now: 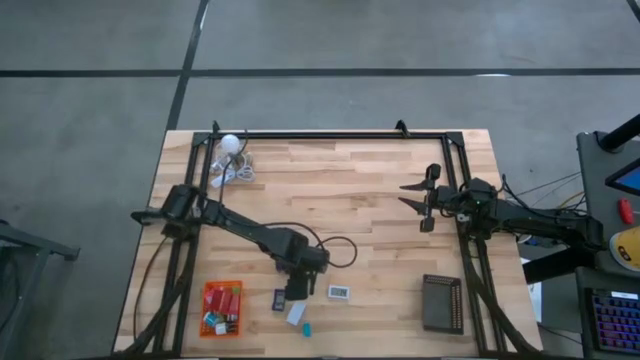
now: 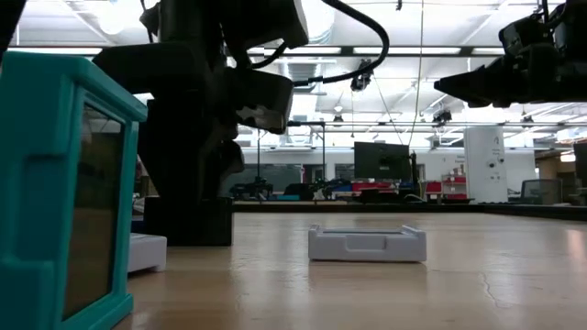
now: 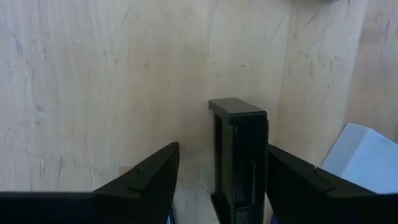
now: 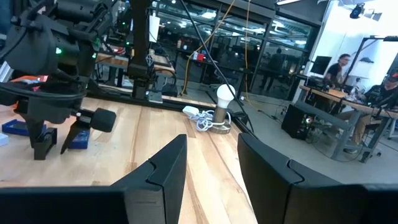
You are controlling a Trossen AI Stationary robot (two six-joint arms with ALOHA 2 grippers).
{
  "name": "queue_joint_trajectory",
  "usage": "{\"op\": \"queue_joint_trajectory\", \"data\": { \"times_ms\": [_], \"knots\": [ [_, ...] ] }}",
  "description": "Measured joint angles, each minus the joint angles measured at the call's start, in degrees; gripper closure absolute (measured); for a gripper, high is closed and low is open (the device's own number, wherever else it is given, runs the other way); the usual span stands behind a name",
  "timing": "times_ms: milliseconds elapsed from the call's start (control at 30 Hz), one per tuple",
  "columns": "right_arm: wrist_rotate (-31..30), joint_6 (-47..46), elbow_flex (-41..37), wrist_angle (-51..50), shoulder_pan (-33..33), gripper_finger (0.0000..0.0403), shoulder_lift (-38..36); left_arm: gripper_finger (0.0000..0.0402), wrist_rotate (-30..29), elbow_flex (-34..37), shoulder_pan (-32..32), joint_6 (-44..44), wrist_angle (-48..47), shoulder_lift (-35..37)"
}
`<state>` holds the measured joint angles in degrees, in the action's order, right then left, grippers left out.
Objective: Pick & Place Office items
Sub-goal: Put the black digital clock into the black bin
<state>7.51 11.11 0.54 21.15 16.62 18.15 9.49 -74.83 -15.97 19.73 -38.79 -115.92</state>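
A black blocky office item stands upright on the wooden table. My left gripper points down over it near the front edge, open, one finger on each side. There is a clear gap on one side, and the other finger stands right at the item's side. A navy item, a white item, a pale piece and a teal piece lie close by. My right gripper waits open at the right, level above the table. My left gripper has one finger right beside the black item's side face, coming from above and pointing down. Whether it touches I cannot tell. The other finger stands clear of the item, which rests on the table.
An orange tray holding several small pieces sits at the front left, and a black ribbed tray at the front right. A white bulb with coiled cord lies at the far left. Bare wood lies across the table's middle.
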Motion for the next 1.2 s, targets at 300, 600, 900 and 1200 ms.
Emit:
{"op": "queue_joint_trajectory", "data": {
  "times_ms": [300,600,900,1200],
  "knots": [
    [-0.02,0.0,0.02,-0.15,0.02,0.0264,0.0,0.0207,0.0,-1.04,0.0,0.13,-0.45,-0.09],
    [-0.01,0.0,0.01,-0.19,0.02,0.0264,0.0,0.0345,0.48,-2.62,0.0,0.18,1.17,-0.37],
    [-0.02,0.0,0.02,-0.4,0.02,0.0264,0.0,0.0351,-2.22,-2.89,1.81,7.79,0.24,-0.28],
    [-0.01,0.0,-0.01,-0.4,0.02,0.0264,0.0,0.0348,-3.56,-2.91,2.08,8.06,-1.05,-0.17]
  ]
}}
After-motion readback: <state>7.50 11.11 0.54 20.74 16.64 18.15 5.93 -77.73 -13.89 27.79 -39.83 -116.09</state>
